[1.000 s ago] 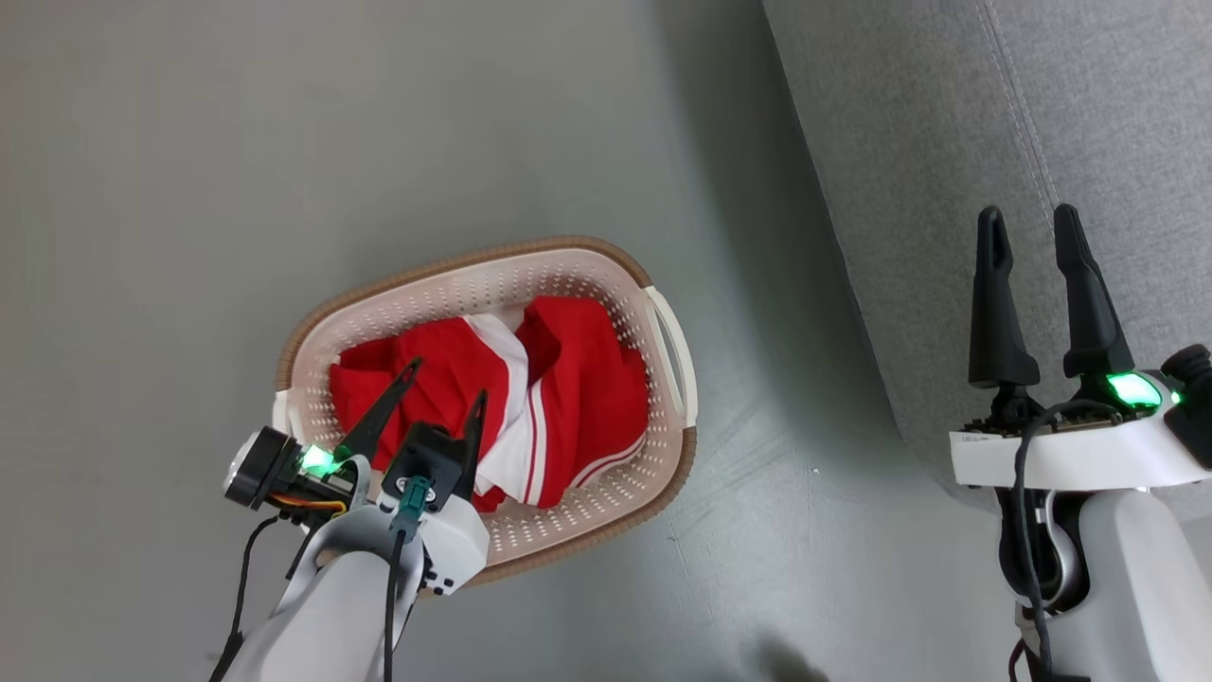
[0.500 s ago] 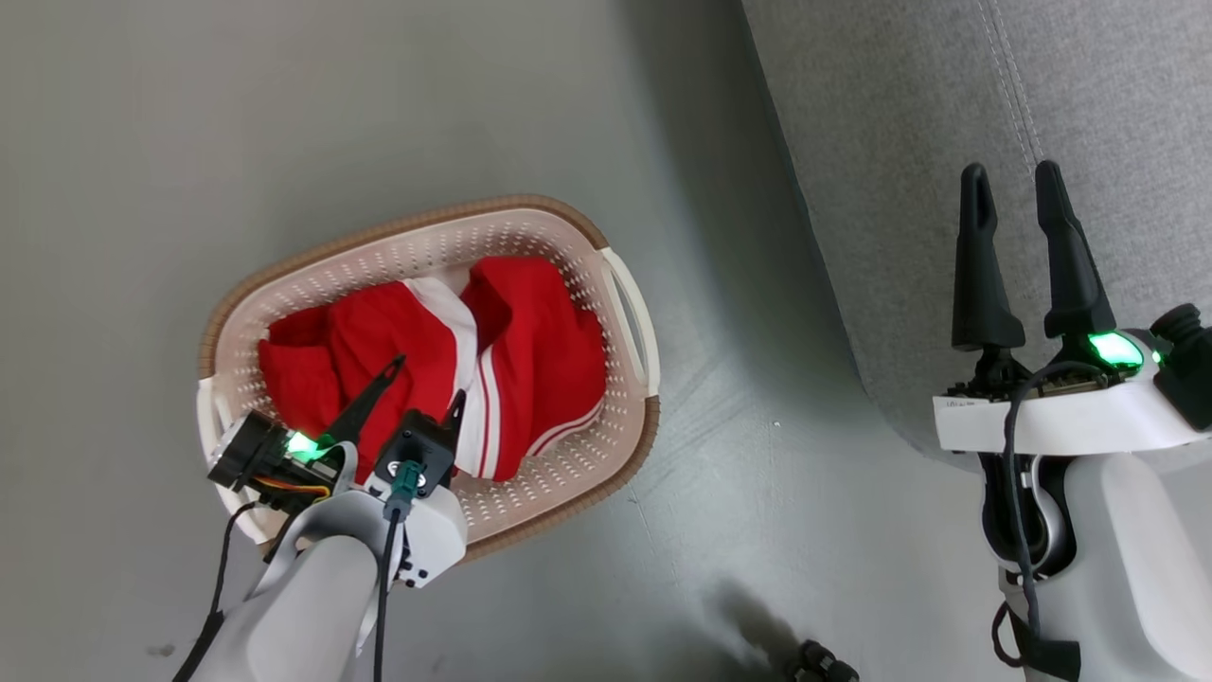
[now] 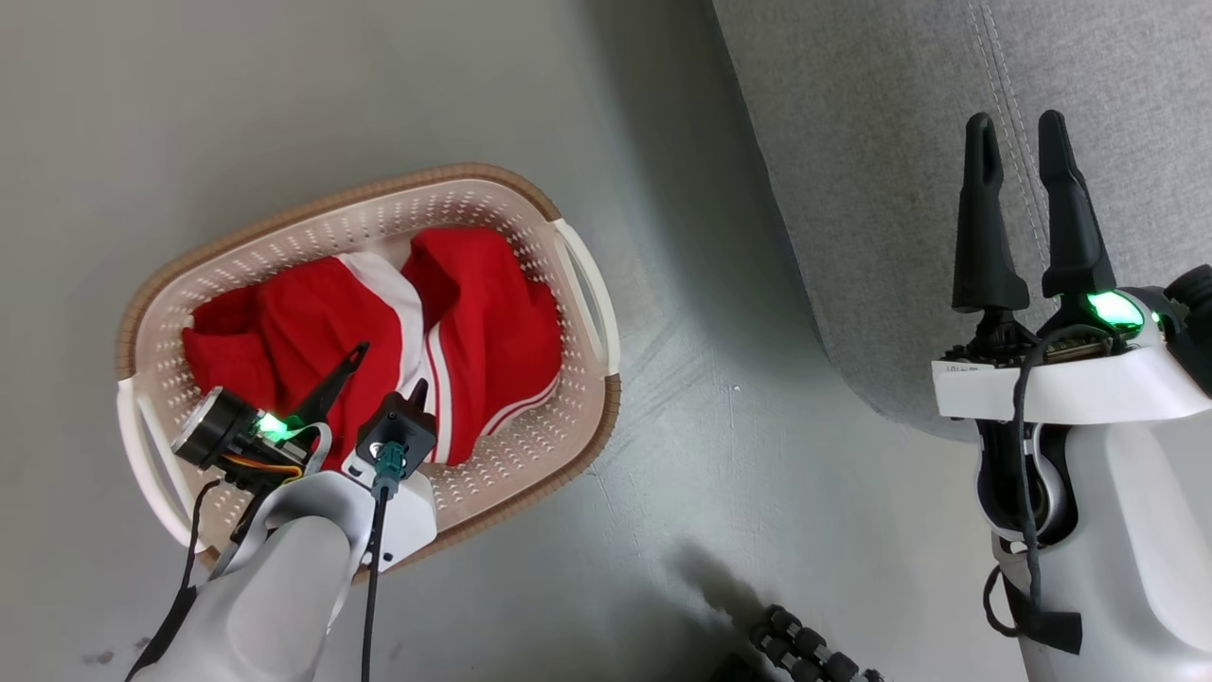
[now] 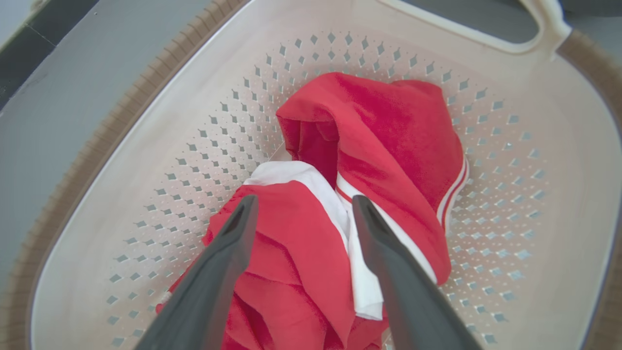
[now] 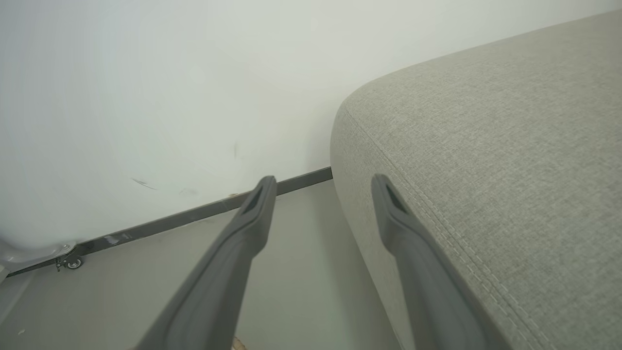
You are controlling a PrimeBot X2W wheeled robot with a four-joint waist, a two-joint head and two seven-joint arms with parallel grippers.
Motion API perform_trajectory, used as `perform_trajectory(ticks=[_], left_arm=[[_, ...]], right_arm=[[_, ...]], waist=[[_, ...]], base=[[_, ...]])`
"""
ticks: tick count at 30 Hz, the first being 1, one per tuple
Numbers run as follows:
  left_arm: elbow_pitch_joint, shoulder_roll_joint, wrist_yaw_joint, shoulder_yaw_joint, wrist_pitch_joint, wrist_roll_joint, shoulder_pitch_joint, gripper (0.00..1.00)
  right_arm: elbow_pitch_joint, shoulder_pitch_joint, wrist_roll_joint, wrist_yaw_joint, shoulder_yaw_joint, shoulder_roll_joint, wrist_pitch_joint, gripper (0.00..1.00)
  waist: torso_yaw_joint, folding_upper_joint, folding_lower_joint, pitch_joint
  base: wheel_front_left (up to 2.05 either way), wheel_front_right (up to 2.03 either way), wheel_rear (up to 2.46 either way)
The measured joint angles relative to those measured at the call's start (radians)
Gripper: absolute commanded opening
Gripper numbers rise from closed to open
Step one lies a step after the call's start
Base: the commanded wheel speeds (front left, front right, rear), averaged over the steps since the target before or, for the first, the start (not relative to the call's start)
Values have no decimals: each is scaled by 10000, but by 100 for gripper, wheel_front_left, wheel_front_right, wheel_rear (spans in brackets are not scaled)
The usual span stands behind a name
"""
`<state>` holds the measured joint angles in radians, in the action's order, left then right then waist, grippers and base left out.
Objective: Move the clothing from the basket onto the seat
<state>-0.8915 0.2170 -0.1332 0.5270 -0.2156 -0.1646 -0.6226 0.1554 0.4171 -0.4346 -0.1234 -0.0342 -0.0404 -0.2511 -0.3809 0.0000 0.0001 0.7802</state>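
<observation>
The red clothing (image 3: 473, 313) with white panels and stripe trim lies bunched in the cream basket (image 3: 312, 204), which stands on the floor at the left. My left gripper (image 3: 391, 367) hangs open just above the near part of the heap. In the left wrist view its fingers straddle a red and white fold (image 4: 301, 228), with the left gripper (image 4: 305, 200) holding nothing and the basket wall (image 4: 534, 146) behind. My right gripper (image 3: 1018, 120) is open and empty over the edge of the grey seat (image 3: 900, 142). In the right wrist view the right gripper (image 5: 323, 179) points past the seat corner (image 5: 486, 146).
Grey floor (image 3: 710, 426) separates basket and seat. A dark ribbed object (image 3: 805, 649) lies at the bottom edge of the head view. Beyond the seat stand a white wall (image 5: 146, 97), a dark baseboard (image 5: 194, 214) and a small caster (image 5: 73, 262).
The head camera has moved, so basket and seat have slid left and up in the picture. The dark ribbed object has come into view. Both grippers stay open; the left one remains over the clothing.
</observation>
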Motion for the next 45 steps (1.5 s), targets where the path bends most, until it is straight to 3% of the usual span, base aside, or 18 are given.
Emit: perform_trajectory(ticks=[7,15,27,31,32,45], left_arm=[[-301,56,-102,94,161,-146,-197,100],[-777,372,-872,-203,709,-249,-515,100],[-1221,420,-1444,-286,1296,-368,-616,100],[-1432,470,-1486,-263,1471,-424,-708,28],[-1450,462,-1488,-238,1515,-426,-738,0],[-1310,92,-1486,79,1434,-614,-1095,0]], right_arm=[[-2,249,-217,0,-167,2,-10,100],[4,383,-410,0,-355,4,-12,100],[35,612,-604,0,-462,6,-12,100],[56,611,-608,0,-514,6,-12,100],[56,611,-617,0,-520,6,-12,100],[125,627,-616,0,-454,6,-12,100]], waist=[[-225,0,0,268],[-505,0,0,579],[-709,0,0,786],[-726,0,0,813],[-730,0,0,815],[-685,0,0,732]], base=[[0,0,0],[0,0,0],[0,0,0],[0,0,0],[0,0,0],[0,0,0]])
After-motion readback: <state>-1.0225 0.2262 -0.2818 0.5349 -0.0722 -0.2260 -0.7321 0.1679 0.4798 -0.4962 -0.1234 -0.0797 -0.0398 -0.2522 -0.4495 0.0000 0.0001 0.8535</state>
